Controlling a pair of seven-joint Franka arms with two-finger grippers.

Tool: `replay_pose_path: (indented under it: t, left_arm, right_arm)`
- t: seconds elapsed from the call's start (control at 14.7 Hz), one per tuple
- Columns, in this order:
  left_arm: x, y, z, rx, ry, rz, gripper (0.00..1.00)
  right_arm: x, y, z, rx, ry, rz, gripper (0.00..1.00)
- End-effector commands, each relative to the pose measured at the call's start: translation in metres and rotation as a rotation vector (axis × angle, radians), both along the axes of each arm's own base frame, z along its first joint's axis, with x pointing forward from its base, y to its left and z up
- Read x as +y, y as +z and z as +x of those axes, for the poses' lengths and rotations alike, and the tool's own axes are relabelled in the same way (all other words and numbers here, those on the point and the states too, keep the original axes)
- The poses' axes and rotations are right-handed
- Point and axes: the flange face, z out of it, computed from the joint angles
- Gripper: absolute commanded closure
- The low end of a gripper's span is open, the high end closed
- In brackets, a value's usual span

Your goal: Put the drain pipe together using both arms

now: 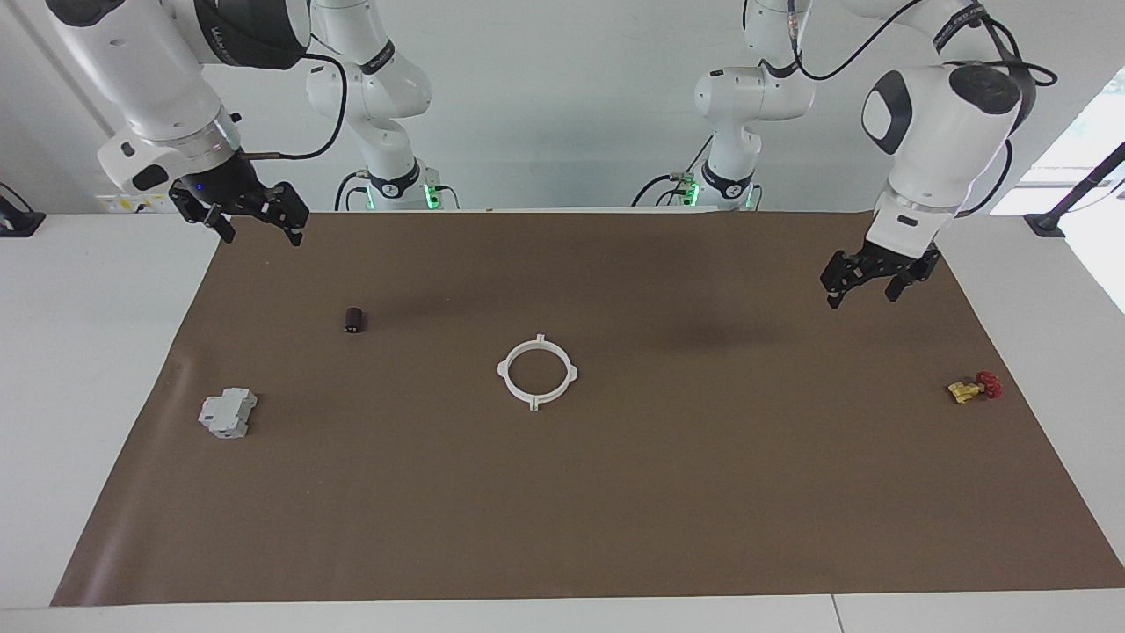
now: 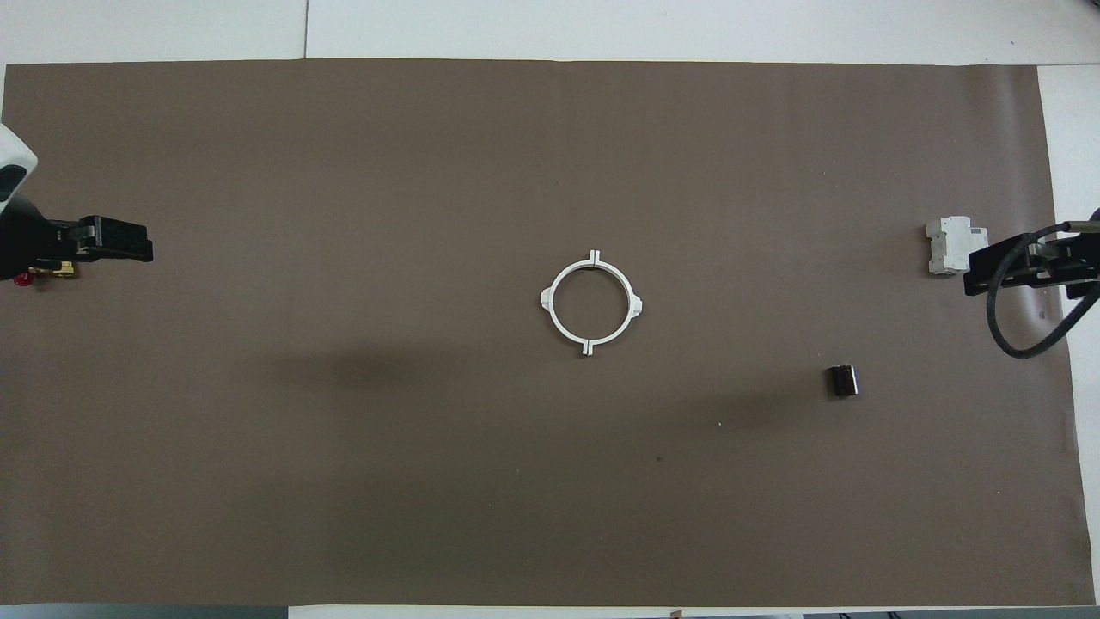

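Observation:
The drain pipe [image 1: 503, 369] [image 2: 546, 299] lies flat in the middle of the brown mat as one closed white ring with four outer tabs, its two half-arcs joined. Nothing touches it. My left gripper [image 1: 863, 294] hangs in the air over the mat toward the left arm's end of the table, open and holding nothing. At the right arm's end my right gripper [image 1: 262, 236] is raised over the mat's short edge, also open and holding nothing. Both arms are well apart from the ring.
A small dark cylinder [image 1: 354, 319] [image 2: 842, 381] and a grey blocky part [image 1: 228, 413] [image 2: 948, 245] lie toward the right arm's end. A red and yellow valve [image 1: 974, 388] sits toward the left arm's end. The brown mat [image 1: 615, 510] covers most of the white table.

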Motion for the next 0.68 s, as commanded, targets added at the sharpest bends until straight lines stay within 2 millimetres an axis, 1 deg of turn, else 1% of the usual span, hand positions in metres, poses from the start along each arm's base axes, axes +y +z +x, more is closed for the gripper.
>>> replay_pose_path:
  t: [0.0,0.07,0.2,0.27,0.34,0.41,0.48,0.61]
  left_arm:
    - [0.014,0.033,0.009,0.04,-0.01,-0.018,0.0]
    - [0.017,0.041,0.012,0.052,-0.009,-0.018,0.0]
    - [0.017,0.048,0.014,0.081,-0.009,-0.018,0.0]
    - [0.017,0.049,0.01,0.084,-0.011,-0.019,0.0]
    - [0.017,0.044,0.007,0.098,-0.011,-0.02,0.0]
    - [0.015,0.046,0.003,0.098,-0.011,-0.018,0.0]
    - [0.012,0.043,-0.001,0.11,-0.015,-0.018,0.0]
    - [0.01,0.043,-0.003,0.113,-0.018,-0.018,0.0]
  right_arm:
    - [-0.002,0.003,0.0,-0.018,0.016,0.011,0.0]
    - [-0.002,0.003,0.0,-0.018,0.016,0.011,0.0]
    - [-0.002,0.003,0.0,-0.018,0.016,0.011,0.0]
    - [-0.001,0.003,0.0,-0.018,0.017,0.011,0.0]
    - [-0.002,0.003,0.0,-0.018,0.016,0.011,0.0]
    - [-0.002,0.004,0.0,-0.019,0.016,0.011,0.0]
    - [-0.001,0.003,0.0,-0.018,0.017,0.011,0.0]
    - [-0.001,0.004,0.0,-0.019,0.017,0.011,0.0]
